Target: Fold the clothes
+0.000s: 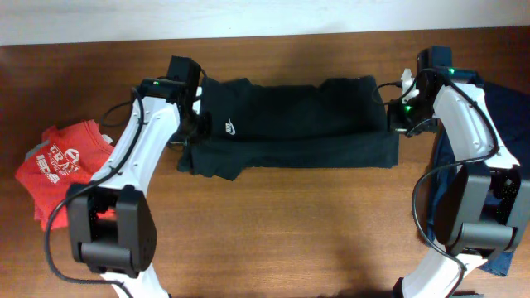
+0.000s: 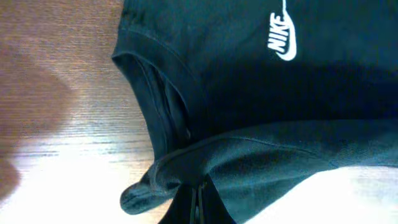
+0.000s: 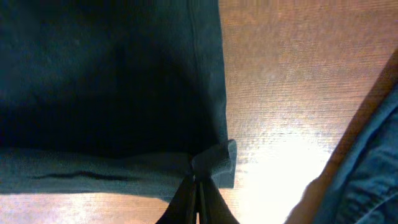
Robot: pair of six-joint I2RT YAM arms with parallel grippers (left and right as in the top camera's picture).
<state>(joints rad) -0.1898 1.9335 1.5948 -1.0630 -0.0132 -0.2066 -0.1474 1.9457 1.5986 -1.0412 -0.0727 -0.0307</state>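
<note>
We see the dark shirt point(image 1: 290, 132) stretched sideways across the far middle of the wooden surface point(image 1: 290, 223). It is folded over along its length, so a long band of cloth lies along its near edge. Its small white logo point(image 1: 228, 128) sits near the left end.

The left pincer point(image 1: 196, 124) is at the shirt's left end. In the left wrist view the left pincer point(image 2: 198, 200) is closed tight on a bunched bit of the folded edge, just below the curved seam of an opening. We cannot tell whether that opening is the collar or a sleeve.

The right pincer point(image 1: 396, 117) is at the shirt's right end. In the right wrist view it point(image 3: 198, 186) is clamped on the corner where the side hem meets the folded band, and the cloth puckers at the tips.

A red tee point(image 1: 62, 170) with white print lies crumpled at the left edge of the surface, apart from the shirt. A navy garment point(image 1: 501, 103) lies at the right edge, partly under the right arm.
</note>
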